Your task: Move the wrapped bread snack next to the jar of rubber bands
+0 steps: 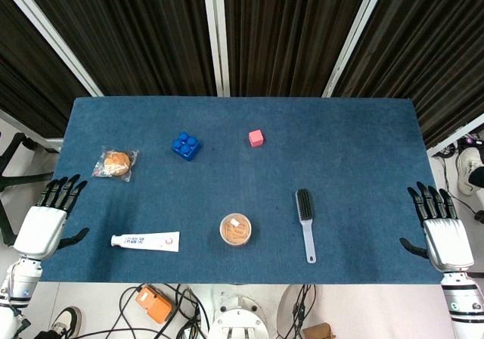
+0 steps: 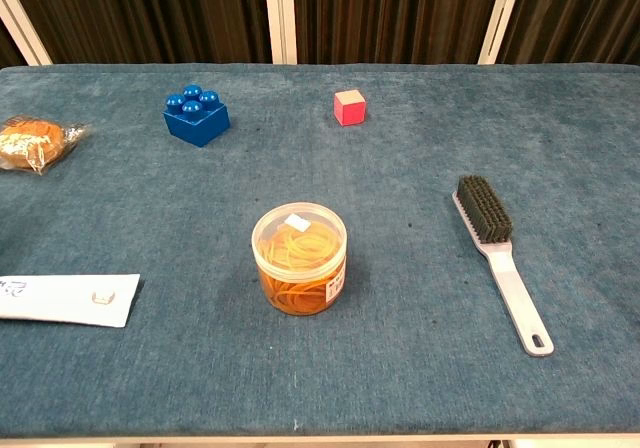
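Wrapped bread snack (image 1: 116, 163) left of frame, well apart from rubber-band jar (image 1: 235, 228) lower centre. Left hand (image 1: 47, 219), right hand (image 1: 441, 228) both spread, empty, at worktop (image 1: 355, 150) edges.

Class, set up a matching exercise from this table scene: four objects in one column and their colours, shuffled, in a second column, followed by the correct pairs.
Objects:
1. building block
2. small cube
3. jar of rubber bands
4. brush

Colours:
A. pink
B. clear, with orange contents
C. dark bristles, pale handle
D. blue

Pairs: 1-D, 2-A, 3-B, 4-C
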Action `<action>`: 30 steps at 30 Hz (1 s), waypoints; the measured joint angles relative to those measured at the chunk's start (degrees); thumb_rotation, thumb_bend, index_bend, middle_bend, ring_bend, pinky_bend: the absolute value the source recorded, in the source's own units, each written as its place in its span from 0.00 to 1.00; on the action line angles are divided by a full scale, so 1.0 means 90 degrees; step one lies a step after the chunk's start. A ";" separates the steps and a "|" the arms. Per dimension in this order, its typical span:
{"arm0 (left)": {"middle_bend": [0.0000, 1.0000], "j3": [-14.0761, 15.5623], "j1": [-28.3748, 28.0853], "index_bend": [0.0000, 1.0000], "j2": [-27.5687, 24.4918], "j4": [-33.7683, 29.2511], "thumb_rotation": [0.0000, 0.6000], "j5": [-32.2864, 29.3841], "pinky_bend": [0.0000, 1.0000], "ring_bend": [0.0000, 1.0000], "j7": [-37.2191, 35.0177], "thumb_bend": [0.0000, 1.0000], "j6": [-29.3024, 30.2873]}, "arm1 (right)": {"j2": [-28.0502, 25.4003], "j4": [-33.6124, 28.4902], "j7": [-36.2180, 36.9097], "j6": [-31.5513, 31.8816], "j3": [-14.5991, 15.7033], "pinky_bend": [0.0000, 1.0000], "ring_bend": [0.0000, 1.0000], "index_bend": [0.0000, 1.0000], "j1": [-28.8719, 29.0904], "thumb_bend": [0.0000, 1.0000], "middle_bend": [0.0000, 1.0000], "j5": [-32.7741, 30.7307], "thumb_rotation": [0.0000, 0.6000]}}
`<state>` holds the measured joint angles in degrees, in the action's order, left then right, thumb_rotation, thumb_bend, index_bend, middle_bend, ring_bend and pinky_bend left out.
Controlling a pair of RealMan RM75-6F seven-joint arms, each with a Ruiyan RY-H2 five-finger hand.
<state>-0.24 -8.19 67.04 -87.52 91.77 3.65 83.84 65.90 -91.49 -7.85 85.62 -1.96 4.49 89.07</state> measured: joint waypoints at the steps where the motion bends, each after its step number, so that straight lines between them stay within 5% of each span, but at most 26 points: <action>1: 0.00 -0.0001 -0.0008 0.00 0.0001 -0.0007 1.00 -0.0018 0.07 0.00 0.0012 0.13 -0.0037 | -0.0005 -0.0002 0.0003 -0.0002 0.0006 0.00 0.00 0.00 -0.0004 0.23 0.00 0.0001 1.00; 10: 0.00 -0.0282 -0.0491 0.00 0.0017 0.0163 1.00 -0.0279 0.07 0.00 -0.0372 0.14 -0.0665 | -0.0070 -0.0030 0.0115 0.0158 0.0028 0.00 0.00 0.00 -0.0104 0.23 0.00 0.0048 1.00; 20: 0.00 -0.1113 -0.2080 0.00 0.0335 0.1579 1.00 -0.1639 0.07 0.00 -0.1163 0.19 -0.3380 | -0.0119 -0.0047 0.0178 -0.0005 -0.0013 0.00 0.00 0.00 -0.0045 0.23 0.00 -0.0051 1.00; 30: 0.00 -0.1095 -0.3030 0.00 0.1225 0.3238 1.00 -0.2672 0.07 0.00 -0.1090 0.19 -0.5326 | -0.0133 -0.0056 0.0143 -0.0135 -0.0040 0.00 0.00 0.00 0.0002 0.23 0.00 -0.0151 1.00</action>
<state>-10.09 -35.46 78.06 -58.37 67.72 -6.16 35.91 64.70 -92.00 -6.56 84.41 -2.32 4.51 87.71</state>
